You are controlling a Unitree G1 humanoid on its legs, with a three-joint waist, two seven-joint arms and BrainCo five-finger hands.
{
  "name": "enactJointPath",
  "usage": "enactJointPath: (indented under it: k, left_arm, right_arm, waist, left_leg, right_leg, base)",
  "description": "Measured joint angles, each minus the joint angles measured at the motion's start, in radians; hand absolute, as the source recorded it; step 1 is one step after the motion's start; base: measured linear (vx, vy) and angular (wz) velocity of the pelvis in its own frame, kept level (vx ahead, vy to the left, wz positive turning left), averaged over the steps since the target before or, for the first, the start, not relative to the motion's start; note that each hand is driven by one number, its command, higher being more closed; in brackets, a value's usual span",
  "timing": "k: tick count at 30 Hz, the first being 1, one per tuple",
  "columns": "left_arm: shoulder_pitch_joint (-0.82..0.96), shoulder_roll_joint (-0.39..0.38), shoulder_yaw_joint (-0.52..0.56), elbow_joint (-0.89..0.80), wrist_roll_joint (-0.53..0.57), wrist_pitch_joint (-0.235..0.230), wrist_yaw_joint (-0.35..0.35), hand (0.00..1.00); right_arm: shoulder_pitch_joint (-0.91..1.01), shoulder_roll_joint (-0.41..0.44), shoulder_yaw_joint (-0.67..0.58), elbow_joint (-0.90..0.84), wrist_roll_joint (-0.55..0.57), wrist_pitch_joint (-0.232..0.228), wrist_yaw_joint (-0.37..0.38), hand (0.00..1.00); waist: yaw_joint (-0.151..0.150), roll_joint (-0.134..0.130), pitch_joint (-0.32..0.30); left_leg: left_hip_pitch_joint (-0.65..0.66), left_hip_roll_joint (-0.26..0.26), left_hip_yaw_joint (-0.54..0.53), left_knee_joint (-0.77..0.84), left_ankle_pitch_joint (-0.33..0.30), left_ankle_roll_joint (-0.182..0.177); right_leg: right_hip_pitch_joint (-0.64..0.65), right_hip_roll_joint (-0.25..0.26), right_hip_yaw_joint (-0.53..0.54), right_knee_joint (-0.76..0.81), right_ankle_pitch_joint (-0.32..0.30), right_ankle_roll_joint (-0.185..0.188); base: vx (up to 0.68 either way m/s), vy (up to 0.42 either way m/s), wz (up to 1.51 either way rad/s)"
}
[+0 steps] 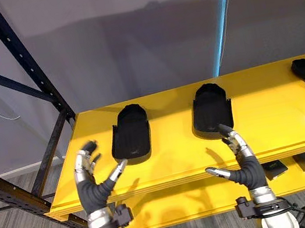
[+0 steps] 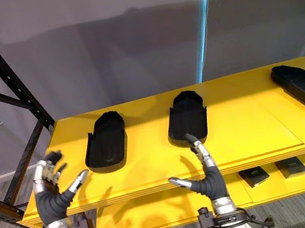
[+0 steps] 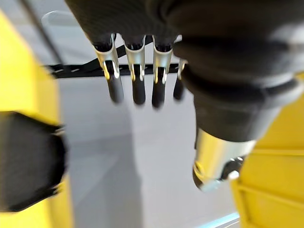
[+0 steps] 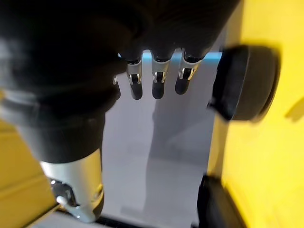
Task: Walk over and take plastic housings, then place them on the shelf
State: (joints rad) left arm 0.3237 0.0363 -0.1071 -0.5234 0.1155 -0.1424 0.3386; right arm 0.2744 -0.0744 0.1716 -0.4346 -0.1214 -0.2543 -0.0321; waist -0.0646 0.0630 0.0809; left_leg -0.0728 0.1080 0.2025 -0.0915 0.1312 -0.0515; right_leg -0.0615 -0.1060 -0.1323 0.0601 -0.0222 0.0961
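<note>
Three plastic housings [image 1: 131,134] flat on the yellow shelf [image 1: 272,122]; left hand [image 1: 91,187] and right hand [image 1: 245,167] released, empty, near its front edge. Placing step seemingly complete; next calls for the left hand to adjust the left housing.

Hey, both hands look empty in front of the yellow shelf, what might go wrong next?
The right robot hand, open, has its fingertips by the near end of the middle housing; it might shove it back. The left robot hand, open, sits by the front left edge of the shelf and could clip it.
</note>
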Motion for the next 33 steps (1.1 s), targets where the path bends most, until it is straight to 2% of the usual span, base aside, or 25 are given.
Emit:
enactJointPath:
  k: [5, 8, 13, 15, 22, 33]
  left_arm:
    - [-0.001, 0.0, 0.002, 0.117, -0.022, 0.002, -0.048, 1.0]
    - [-0.032, 0.005, 0.003, 0.166, -0.053, 0.006, -0.064, 1.0]
    - [-0.138, 0.017, 0.038, 0.243, -0.056, 0.01, -0.06, 1.0]
    - [-0.214, 0.03, 0.069, 0.292, -0.059, 0.011, -0.053, 1.0]
    - [-0.361, 0.059, 0.091, 0.37, -0.094, 0.013, -0.026, 1.0]
    - [-0.413, 0.063, 0.103, 0.459, -0.119, 0.016, -0.014, 1.0]
  right_arm:
    - [-0.011, -0.007, 0.026, 0.046, 0.0, -0.004, 0.003, 0.0]
    - [-0.03, -0.009, 0.027, 0.061, 0.0, -0.003, 0.003, 0.0]
    - [-0.067, -0.01, 0.03, 0.061, 0.011, -0.003, 0.003, 0.0]
    - [-0.086, -0.01, 0.035, 0.061, 0.038, -0.003, 0.002, 0.0]
    - [-0.117, -0.01, 0.038, 0.061, 0.053, -0.003, 0.002, 0.0]
    - [-0.114, -0.01, 0.046, 0.061, 0.081, -0.003, 0.003, 0.0]
  waist:
    - [-0.001, -0.023, 0.007]
    - [-0.005, -0.027, 0.015]
    - [-0.004, -0.034, 0.044]
    - [-0.018, -0.035, 0.061]
    - [-0.033, -0.043, 0.092]
    - [-0.04, -0.043, 0.102]
  left_leg:
    - [-0.027, 0.0, -0.013, 0.0, 0.009, -0.003]
    - [-0.041, 0.0, -0.012, 0.0, 0.011, -0.003]
    - [-0.062, 0.004, 0.012, 0.0, 0.012, -0.002]
    - [-0.084, 0.004, 0.02, 0.001, 0.014, 0.0]
    - [-0.104, 0.005, 0.049, 0.004, 0.014, 0.0]
    - [-0.105, 0.014, 0.076, 0.004, 0.012, -0.002]
  right_leg:
    - [-0.017, 0.001, -0.014, 0.001, 0.012, -0.011]
    - [-0.034, 0.002, -0.012, 0.004, 0.013, -0.012]
    - [-0.078, 0.004, 0.013, 0.019, 0.014, -0.014]
    - [-0.102, 0.004, 0.022, 0.018, 0.021, -0.017]
    - [-0.141, 0.007, 0.051, 0.016, 0.032, -0.016]
    - [-0.152, 0.018, 0.08, 0.0, 0.045, -0.02]
  base:
    - [0.01, -0.001, 0.07]
    - [-0.01, 0.0, -0.01]
    - [-0.04, 0.0, -0.13]
    - [-0.04, 0.001, -0.16]
    - [0.0, 0.001, -0.12]
    - [-0.02, 0.001, -0.08]
